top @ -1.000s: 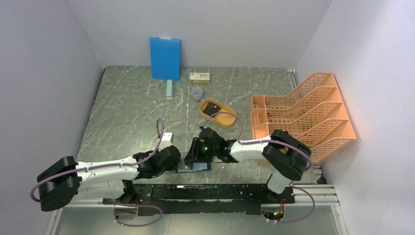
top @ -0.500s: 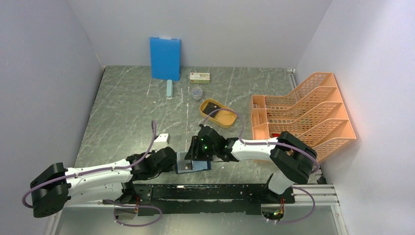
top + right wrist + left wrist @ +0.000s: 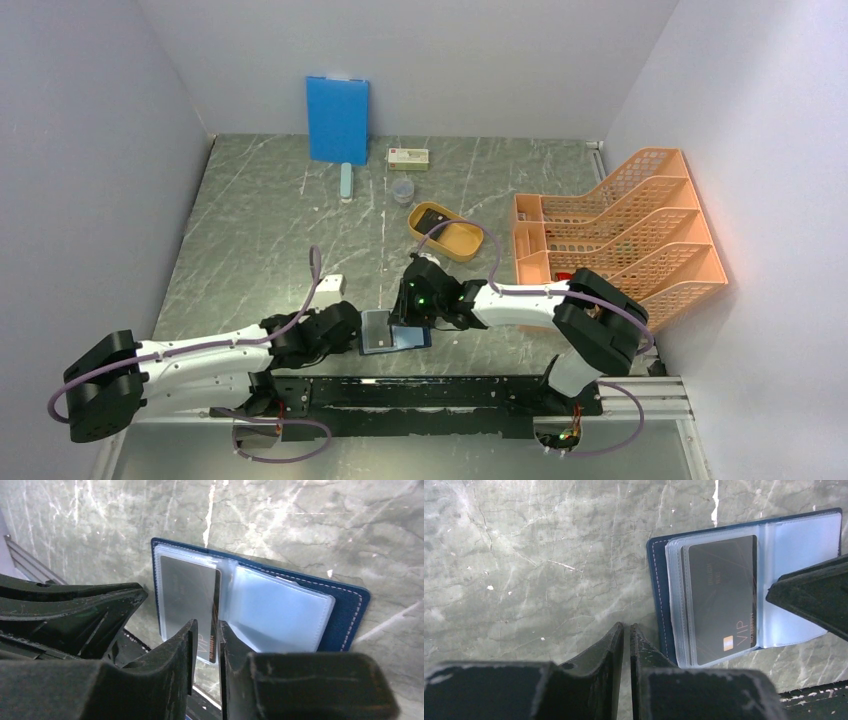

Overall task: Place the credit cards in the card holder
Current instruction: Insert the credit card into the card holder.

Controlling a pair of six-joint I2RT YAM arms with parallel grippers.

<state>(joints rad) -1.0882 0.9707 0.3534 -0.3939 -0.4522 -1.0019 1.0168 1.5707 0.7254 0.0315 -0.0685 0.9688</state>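
Left gripper has its fingers pressed almost together with only a slit between them and nothing in it. It rests low at the near edge of the table, just beside the outer left edge of the holder. That holder lies opened flat between the two arms, navy cover down and clear sleeves up, its spread running across from one gripper to the other. A dark card sits in the sleeve of the left-hand page, its long side parallel to the fold and its fold-side edge lying just short of the fold. Right gripper hangs directly over that edge, fingers drawn to a narrow gap. Whether they nip the card or merely hover over it cannot be told. So the card lies rightward of the left fingers and straight beneath the right ones, which makes the right arm the nearer. Any further seating of the card would likely be a short push leftward, across its short axis, toward the left gripper, which looks placed to brace the holder.
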